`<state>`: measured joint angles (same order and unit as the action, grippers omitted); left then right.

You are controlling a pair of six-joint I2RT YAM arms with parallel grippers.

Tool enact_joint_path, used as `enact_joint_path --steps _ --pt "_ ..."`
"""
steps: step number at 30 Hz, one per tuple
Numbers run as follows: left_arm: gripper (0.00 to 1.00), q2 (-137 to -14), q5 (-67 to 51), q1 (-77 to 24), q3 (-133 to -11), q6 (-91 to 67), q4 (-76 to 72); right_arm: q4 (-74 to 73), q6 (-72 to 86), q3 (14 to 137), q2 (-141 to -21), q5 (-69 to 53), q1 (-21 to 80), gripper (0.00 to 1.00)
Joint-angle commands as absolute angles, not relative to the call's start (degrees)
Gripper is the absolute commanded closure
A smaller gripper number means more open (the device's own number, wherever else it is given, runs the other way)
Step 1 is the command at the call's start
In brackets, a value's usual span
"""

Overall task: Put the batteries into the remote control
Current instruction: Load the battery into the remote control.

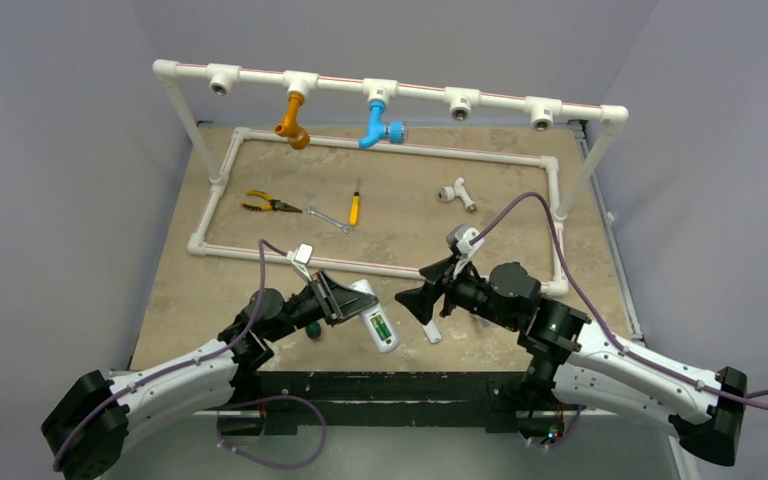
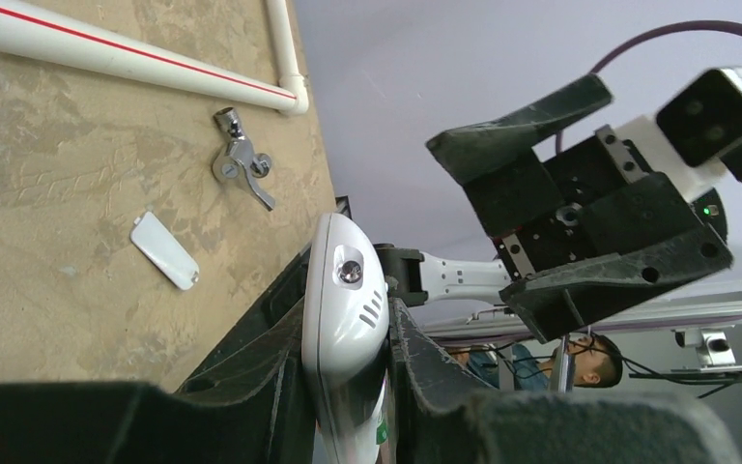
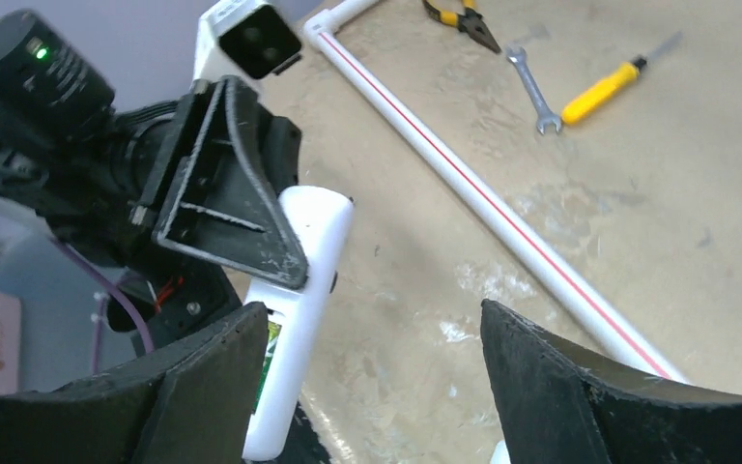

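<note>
- Three tools far inside white pipe frame: pliers, wrench, yellow screwdriver.
- Grips smooth white remote control in left gripper; right gripper jaws apart.

We see the white remote control in the black left gripper, with green batteries showing inside. Beyond the black right gripper, a white pipe carries a thin red stripe across the mottled tan surface.
</note>
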<state>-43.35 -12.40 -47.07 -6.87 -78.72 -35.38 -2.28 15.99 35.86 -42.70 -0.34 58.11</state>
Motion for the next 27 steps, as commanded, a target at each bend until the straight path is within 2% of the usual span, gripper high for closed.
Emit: enact_joint_path --steps 1,5,12,16,23,27 --pt "1.00 -40.5 -14.0 -47.4 -9.2 -74.7 -36.2 -1.5 33.9 32.8 -39.0 7.7 58.0 0.20" --pt "1.00 -37.8 -14.7 -47.4 -10.4 -71.7 -32.6 -2.7 41.1 31.4 -38.3 7.1 58.0 0.16" --pt "1.00 -37.3 -16.8 -47.4 -14.7 -66.0 -27.4 -0.4 47.8 32.3 -44.4 -8.1 58.0 0.11" --pt "1.00 -38.6 -17.0 -47.4 -14.8 -66.1 -29.4 5.9 50.0 30.6 -47.0 -11.9 58.1 0.09" --pt "1.00 -41.3 -17.8 -47.4 -13.8 -67.9 -33.8 10.4 50.9 28.4 -46.3 -13.5 58.0 0.09" --pt "1.00 -41.8 -18.1 -47.4 -13.3 -69.0 -35.5 11.6 51.6 26.6 -45.6 -14.1 58.0 0.16"
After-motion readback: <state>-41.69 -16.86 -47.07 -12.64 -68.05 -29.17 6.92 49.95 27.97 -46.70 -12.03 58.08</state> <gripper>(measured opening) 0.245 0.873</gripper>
